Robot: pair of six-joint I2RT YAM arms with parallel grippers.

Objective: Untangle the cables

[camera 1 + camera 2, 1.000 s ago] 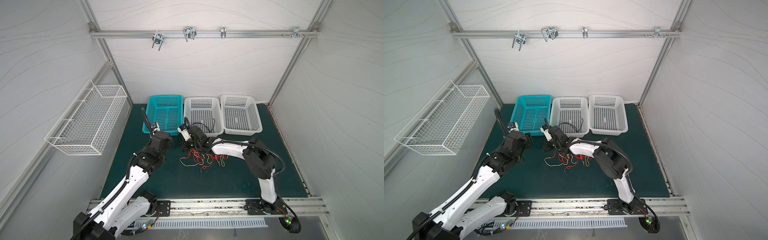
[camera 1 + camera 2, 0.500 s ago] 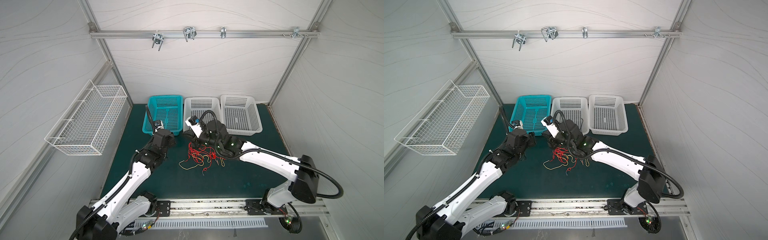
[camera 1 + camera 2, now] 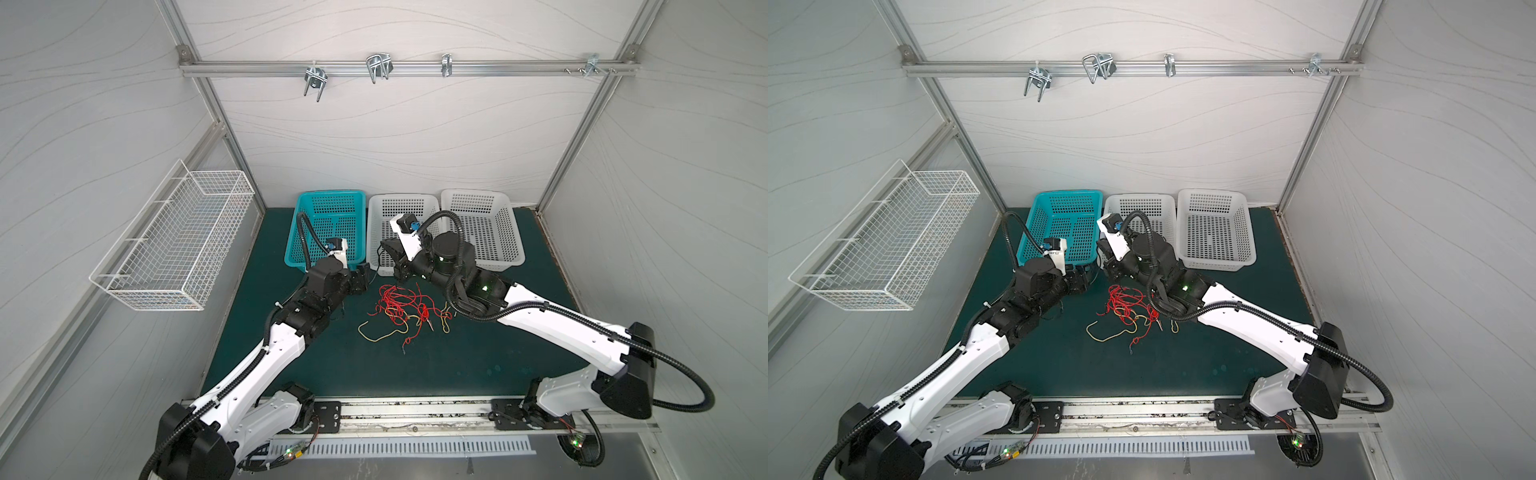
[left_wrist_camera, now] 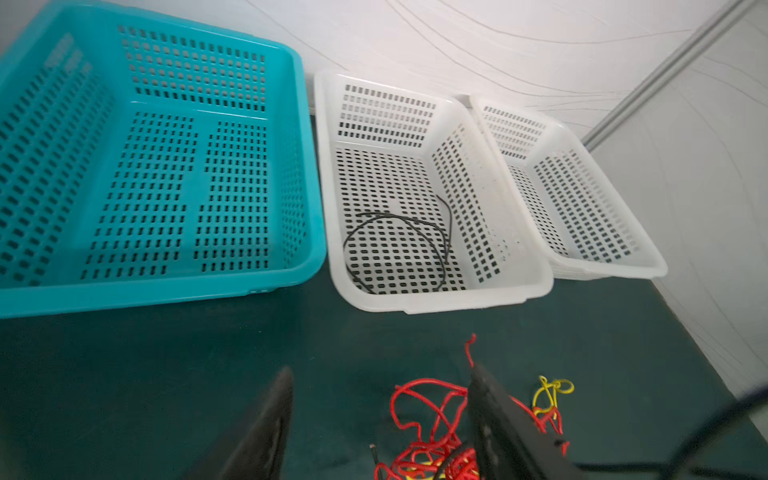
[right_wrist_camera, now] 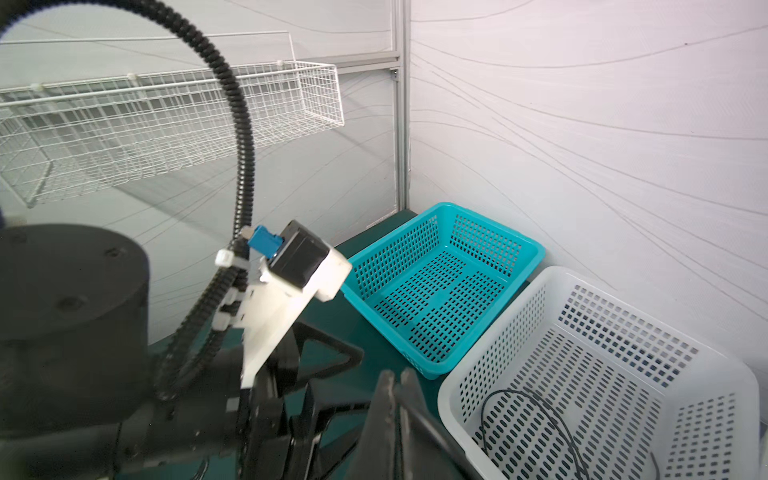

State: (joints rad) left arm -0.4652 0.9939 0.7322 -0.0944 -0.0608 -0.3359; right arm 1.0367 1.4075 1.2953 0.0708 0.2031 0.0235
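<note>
Front edge: the base rail [image 3: 415, 413] carries both arm mounts along the near side of the dark green tabletop [image 3: 457, 361].

Mid-tabletop: two of the cables lie in one loose heap between the arms. The red cable [image 3: 395, 301] makes up most of the tangle and is looped over itself many times. The yellow cable [image 3: 382, 332] curls out of the near side of the heap. It shows again as small loops at the heap's right edge, among red strands.

Left claw [image 4: 380, 424]: the jaws stand well apart and grip nothing. It sits just left of the heap, near the closest right corner of the teal basket [image 3: 332, 194]. In the left wrist view, red strands lie on the tabletop between and behind its fingers.

Right claw [image 5: 395, 386]: the fingers are pressed together and a black cable is held in them. In both top views it is at the far side of the heap, by the near rim of the middle white basket [image 3: 403, 197].

Rear of tabletop: three baskets stand in a row against the back wall, with the teal on the left and the right white basket [image 3: 473, 193] on the right. Another black cable [image 4: 395, 218] lies coiled on the floor of the middle white basket, apart from the heap.

Walls: a wire basket [image 3: 166, 245] hangs on the left wall. A wall rail [image 3: 519, 66] across the back wall carries metal hooks [image 3: 378, 68].
</note>
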